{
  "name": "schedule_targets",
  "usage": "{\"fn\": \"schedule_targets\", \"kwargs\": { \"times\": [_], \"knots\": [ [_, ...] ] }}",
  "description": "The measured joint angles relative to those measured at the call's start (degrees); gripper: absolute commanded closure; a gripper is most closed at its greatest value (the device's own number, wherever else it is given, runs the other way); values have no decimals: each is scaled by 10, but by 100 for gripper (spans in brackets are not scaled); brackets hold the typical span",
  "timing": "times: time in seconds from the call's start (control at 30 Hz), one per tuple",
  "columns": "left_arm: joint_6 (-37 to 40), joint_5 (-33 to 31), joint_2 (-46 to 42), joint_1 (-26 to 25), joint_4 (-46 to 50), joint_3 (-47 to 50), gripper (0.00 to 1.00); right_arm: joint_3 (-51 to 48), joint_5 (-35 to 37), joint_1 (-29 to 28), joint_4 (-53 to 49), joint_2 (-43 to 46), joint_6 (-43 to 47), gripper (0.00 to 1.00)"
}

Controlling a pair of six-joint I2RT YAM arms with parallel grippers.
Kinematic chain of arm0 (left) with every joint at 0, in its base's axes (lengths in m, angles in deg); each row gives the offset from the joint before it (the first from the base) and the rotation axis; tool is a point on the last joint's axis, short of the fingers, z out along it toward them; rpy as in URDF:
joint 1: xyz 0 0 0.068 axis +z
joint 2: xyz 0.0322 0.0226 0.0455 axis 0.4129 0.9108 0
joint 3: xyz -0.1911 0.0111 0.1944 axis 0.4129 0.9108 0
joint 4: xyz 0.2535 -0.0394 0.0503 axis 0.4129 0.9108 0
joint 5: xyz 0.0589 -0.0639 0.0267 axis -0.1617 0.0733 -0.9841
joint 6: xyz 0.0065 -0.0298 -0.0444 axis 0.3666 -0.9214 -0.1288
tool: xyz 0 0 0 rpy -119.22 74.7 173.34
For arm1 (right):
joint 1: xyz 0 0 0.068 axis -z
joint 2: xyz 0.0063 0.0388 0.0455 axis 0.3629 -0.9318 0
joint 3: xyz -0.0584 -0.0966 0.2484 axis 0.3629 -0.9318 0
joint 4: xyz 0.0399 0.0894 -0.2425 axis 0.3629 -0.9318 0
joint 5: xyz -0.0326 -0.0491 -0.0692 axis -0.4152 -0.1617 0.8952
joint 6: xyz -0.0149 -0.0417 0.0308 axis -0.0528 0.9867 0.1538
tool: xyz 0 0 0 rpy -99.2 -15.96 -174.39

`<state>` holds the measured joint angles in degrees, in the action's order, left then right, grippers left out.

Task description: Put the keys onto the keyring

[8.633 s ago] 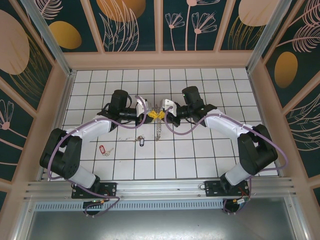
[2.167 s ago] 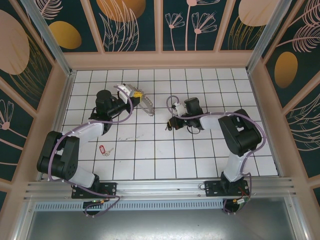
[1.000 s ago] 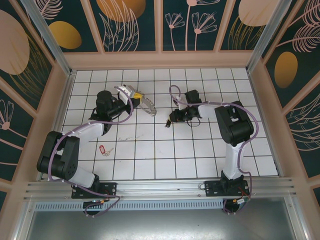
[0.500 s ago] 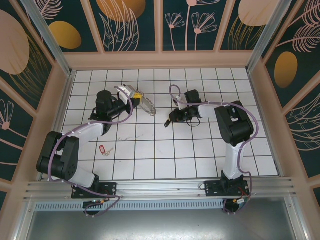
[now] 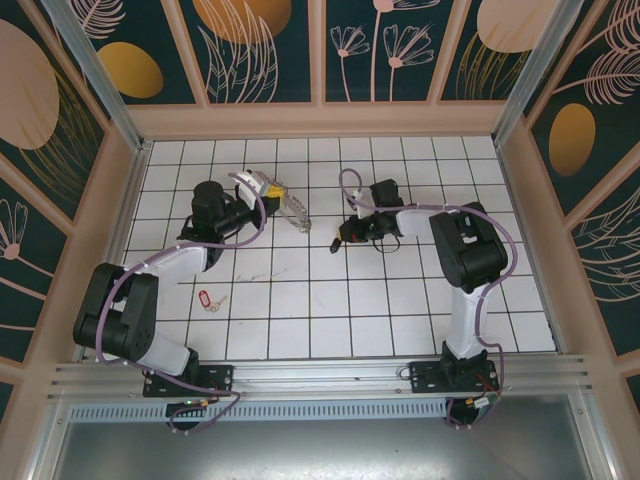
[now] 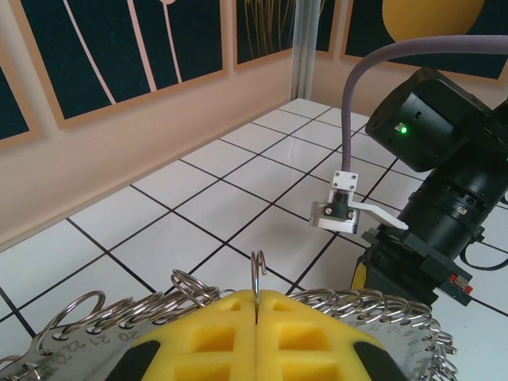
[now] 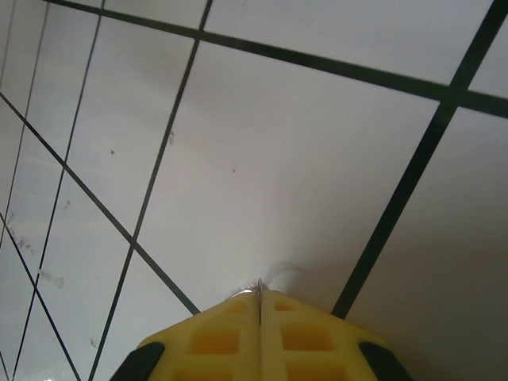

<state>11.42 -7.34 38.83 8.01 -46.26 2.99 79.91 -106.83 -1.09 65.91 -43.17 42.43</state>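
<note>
White tile table [image 5: 400, 310], dark grout, boxed in by teal floral wall panels [image 5: 265, 50] w/ peach frames. Count: 2 arms, 2 keys, 1 keyring. L gripper [image 6: 256, 308] is clenched on the keyring [image 5: 296, 213] at 11 o'clock of table ctr, many small rings fanned round its yellow pads. R gripper [image 7: 259, 300], at 1 o'clock, pinches the blue key [image 5: 336, 243] by its thin metal. The red key [image 5: 207, 298] lies loose on tiles at 8 o'clock, well apart from both.

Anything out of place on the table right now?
One stray: the red-tagged key lies alone on the tiles beside the left arm, far from the keyring pinched in the left gripper. The right gripper is shut on the dark-tagged key. Nothing spilled or damaged.
</note>
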Motion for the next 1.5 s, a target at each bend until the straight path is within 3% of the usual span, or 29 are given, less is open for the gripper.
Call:
{"fn": "schedule_targets", "kwargs": {
  "times": [0.13, 0.37, 0.57, 0.77, 1.1, 1.5],
  "knots": [
    [10, 35, -7, 0, 3, 8, 100, -74, -4, 0, 58, 71, 12, 100],
    [45, 128, -34, -19, 43, 12, 100, -199, -32, 1, 180, 275, 63, 100],
    [70, 156, -70, -77, 86, 15, 100, -221, -49, 3, 191, 384, 125, 100],
    [70, 160, -104, -98, 107, 26, 100, -224, -68, 3, 169, 464, 180, 100],
    [70, 166, -109, -122, 121, 26, 100, -193, -93, -6, 68, 487, 260, 100],
    [70, 142, -79, -133, 124, 22, 100, -154, -89, -59, 8, 445, 320, 100]
  ]
}}
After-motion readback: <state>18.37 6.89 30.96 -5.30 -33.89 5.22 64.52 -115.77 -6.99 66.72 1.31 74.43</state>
